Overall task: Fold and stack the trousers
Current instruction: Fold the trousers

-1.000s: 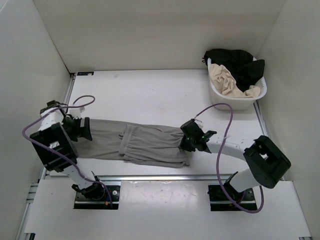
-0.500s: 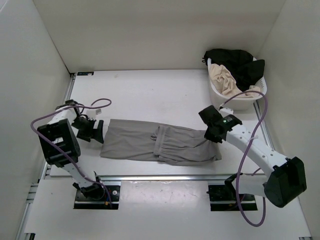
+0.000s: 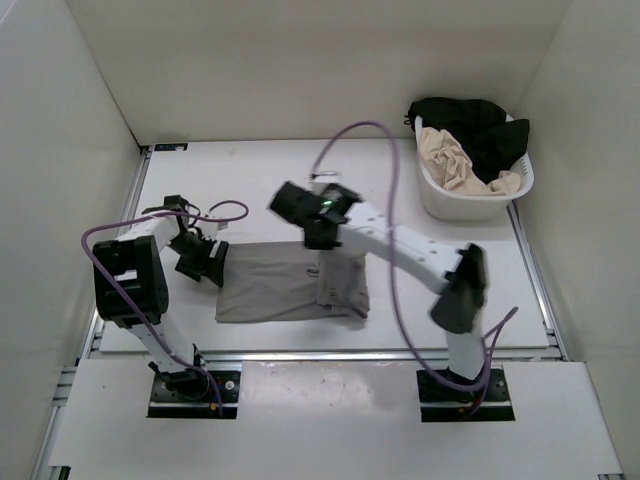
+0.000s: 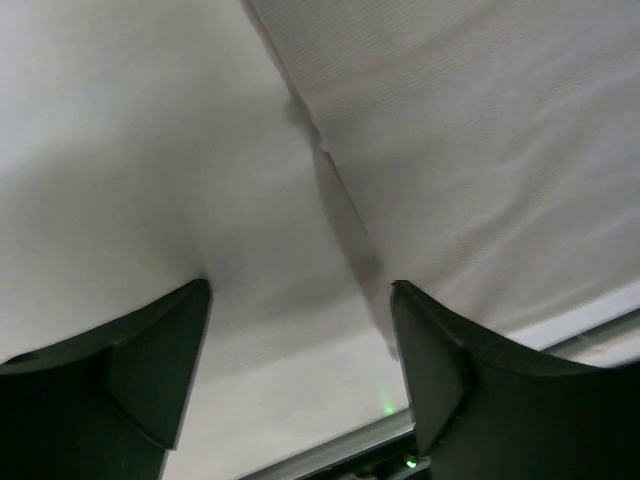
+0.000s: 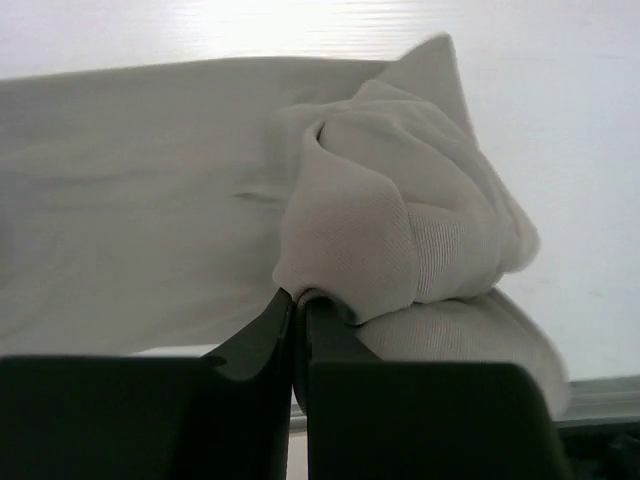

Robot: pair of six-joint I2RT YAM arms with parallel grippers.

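Note:
The grey trousers (image 3: 275, 285) lie flat near the table's front, with their right part doubled back over the middle. My right gripper (image 3: 318, 238) hangs over that fold, shut on a bunched end of the trousers (image 5: 400, 230). In the right wrist view its fingertips (image 5: 298, 295) pinch the cloth tight. At the trousers' left end my left gripper (image 3: 205, 264) stands open. In the left wrist view its jaws (image 4: 300, 300) are wide apart with nothing between them. The trousers' edge (image 4: 480, 150) runs down to the right finger (image 4: 450, 370).
A white laundry basket (image 3: 470, 200) stands at the back right, holding a cream garment (image 3: 450, 155) and a black garment (image 3: 480, 125). White walls close in the table on three sides. A metal rail (image 3: 300, 352) runs along the front edge.
My right gripper has swung far left with the trousers' end, folding the right part over the middle. The whole garment has slid right, and my left gripper followed its left end.

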